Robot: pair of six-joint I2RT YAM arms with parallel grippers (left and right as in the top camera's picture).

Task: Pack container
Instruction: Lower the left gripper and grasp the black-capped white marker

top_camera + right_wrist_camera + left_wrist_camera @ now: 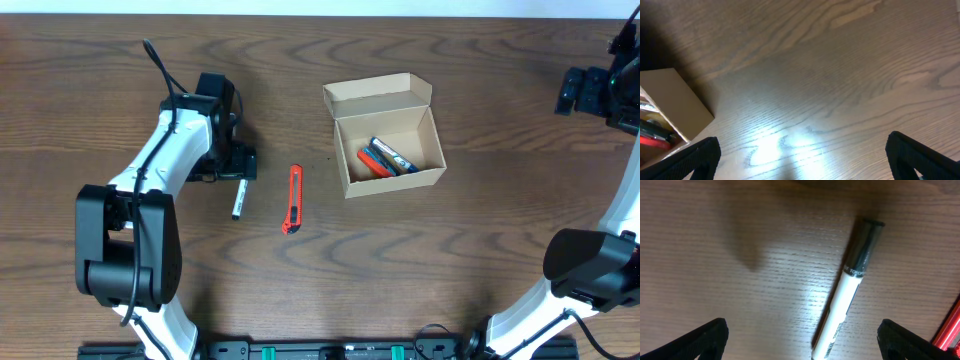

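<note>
Pickup of the marker (pixel 847 300) is staged with the left gripper (pixel 801 337) spread over it; closure, then carriage right to the open container (pixel 395 183) (centre-right, part-filled), is needed.

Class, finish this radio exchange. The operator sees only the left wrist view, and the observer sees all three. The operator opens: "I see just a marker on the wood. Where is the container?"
Observer: The container stands right of centre in the overhead view, with its lid flap open.
Operator: Is anything in it yet?
Observer: Yes, a few pens, red and dark, lie on its floor.
Operator: What lies between my marker and it?
Observer: A red box cutter lies on the wood between the marker and the container, touching neither.
</note>
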